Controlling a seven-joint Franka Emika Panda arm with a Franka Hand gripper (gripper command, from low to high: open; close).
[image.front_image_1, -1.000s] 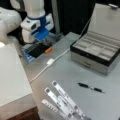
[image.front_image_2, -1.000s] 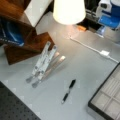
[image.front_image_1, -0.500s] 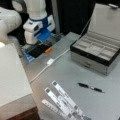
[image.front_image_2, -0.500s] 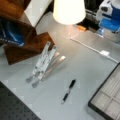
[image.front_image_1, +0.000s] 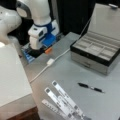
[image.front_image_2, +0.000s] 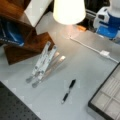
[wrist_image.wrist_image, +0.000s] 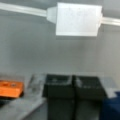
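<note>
"Gripper (image.front_image_1: 37, 52) placement first: where is it?"

"Low over the counter (image.front_image_1: 75, 75) at a front view's left, under the white and blue wrist. In the wrist view (wrist_image.wrist_image: 73, 80) the two black jaws are pressed together with nothing between them."

"What's nearest?"

"An orange block (image.front_image_1: 48, 50) just beside the jaws; the wrist view has it at the lower left (wrist_image.wrist_image: 11, 88). A little past that is the connector block (image.front_image_1: 50, 61) on the white cable (image.front_image_1: 40, 72). It fills the top of the wrist view (wrist_image.wrist_image: 78, 19), ahead of the jaws and apart from them. The cable also runs across the counter in a front view (image.front_image_2: 85, 45)."

"Any advice for working around that block?"

"As I judge it, pressed-together jaws can only nudge. To grip the block they would need to spread wider than it is before coming down, and line up across its long sides so the cable runs out freely at both ends. The cable looks light and likely to drag, so a slow approach is wise. I'd keep clear of the orange block too."

"And the rest?"

"A pen (image.front_image_1: 90, 87), metal strips (image.front_image_1: 62, 100) and an open compartment case (image.front_image_1: 95, 53), all well apart from the gripper."
</note>
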